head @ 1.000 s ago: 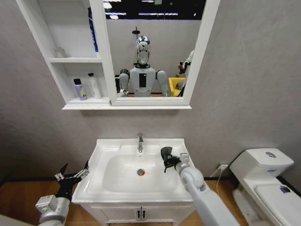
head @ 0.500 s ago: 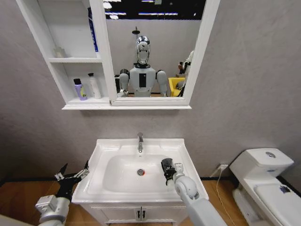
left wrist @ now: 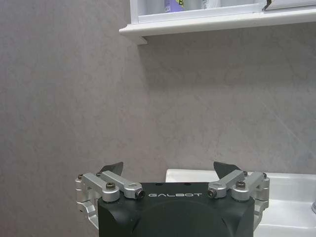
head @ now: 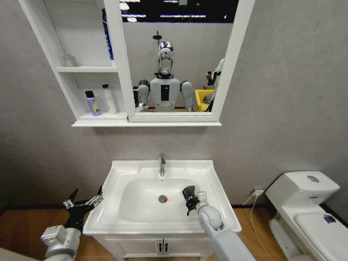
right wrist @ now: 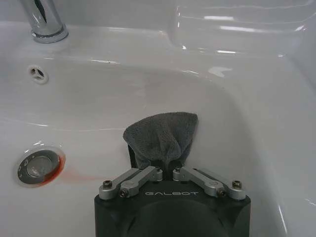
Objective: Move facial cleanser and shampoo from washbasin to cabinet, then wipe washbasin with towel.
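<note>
- Right gripper [head: 189, 197] is clenched on the towel [right wrist: 162, 137], its fingers drawn together around the bunched dark grey cloth, which fans out ahead of them.
- That gripper sits inside the bowl of the washbasin [head: 124, 169], on the right-hand slope, with the towel pressed against the white ceramic.
- Near the towel lies the drain [right wrist: 37, 165], ringed by a reddish smear; the chrome tap [head: 161, 163] stands at the back rim.
- Left gripper [head: 82, 204] hangs just off the washbasin's left edge, low and to the side, with its fingers [left wrist: 110, 168] spread wide and holding nothing.
- Up on the wall, the cabinet [head: 81, 69] carries two bottles on its lower shelf: a purple bottle [head: 93, 103] and, just beside it, a white bottle [head: 109, 99].
- Beside the shelves, the mirror [head: 179, 54] reflects the robot.
</note>
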Controlling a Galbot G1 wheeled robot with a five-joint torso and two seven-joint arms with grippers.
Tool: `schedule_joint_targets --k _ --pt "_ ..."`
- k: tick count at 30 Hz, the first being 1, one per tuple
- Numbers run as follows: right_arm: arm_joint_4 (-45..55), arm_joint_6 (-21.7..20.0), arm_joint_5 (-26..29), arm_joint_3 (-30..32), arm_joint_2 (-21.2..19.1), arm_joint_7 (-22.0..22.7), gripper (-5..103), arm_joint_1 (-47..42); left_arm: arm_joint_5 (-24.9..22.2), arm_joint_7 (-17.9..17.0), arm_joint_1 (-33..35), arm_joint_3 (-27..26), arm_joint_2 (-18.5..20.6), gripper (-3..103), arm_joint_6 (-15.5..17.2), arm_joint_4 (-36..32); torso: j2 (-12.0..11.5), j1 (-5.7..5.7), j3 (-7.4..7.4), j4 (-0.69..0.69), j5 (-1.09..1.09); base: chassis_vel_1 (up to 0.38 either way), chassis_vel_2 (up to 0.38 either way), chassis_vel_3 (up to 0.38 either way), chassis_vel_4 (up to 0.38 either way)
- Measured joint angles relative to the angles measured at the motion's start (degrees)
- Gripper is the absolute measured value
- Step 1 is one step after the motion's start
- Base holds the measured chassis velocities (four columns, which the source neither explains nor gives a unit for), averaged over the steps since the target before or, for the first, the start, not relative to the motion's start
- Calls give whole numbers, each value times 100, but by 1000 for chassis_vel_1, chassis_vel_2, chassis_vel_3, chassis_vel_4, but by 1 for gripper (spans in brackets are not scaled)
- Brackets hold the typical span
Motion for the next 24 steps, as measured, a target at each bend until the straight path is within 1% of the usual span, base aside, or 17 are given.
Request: schedule_joint_targets --k 5,7,11,14,19,22,24 --pt "-235 168 -130 -66 111 -135 4 83 0 0 0 0 0 100 0 0 0 0 0 0 0 0 0 0 0" --pt "-444 311 -295 -115 227 -252 4 133 0 0 0 0 0 100 0 0 0 0 0 0 0 0 0 0 0" --pt "-613 423 -462 -144 324 -379 4 172 0 0 0 0 0 100 0 0 0 0 0 0 0 0 0 0 0" --pt "-916 636 -655 -193 491 -639 4 293 0 0 0 0 0 100 0 0 0 0 0 0 0 0 0 0 0" --pt "-1108 676 -592 -242 619 -726 4 457 0 0 0 0 0 100 0 0 0 0 1 0 0 0 0 0 0" --pt "-1215 660 -427 -288 704 -727 4 568 0 0 0 0 0 100 0 0 0 0 1 0 0 0 0 0 0" --pt "-1385 577 -140 -334 834 -720 4 723 0 0 0 0 0 100 0 0 0 1 1 0 0 0 0 0 0"
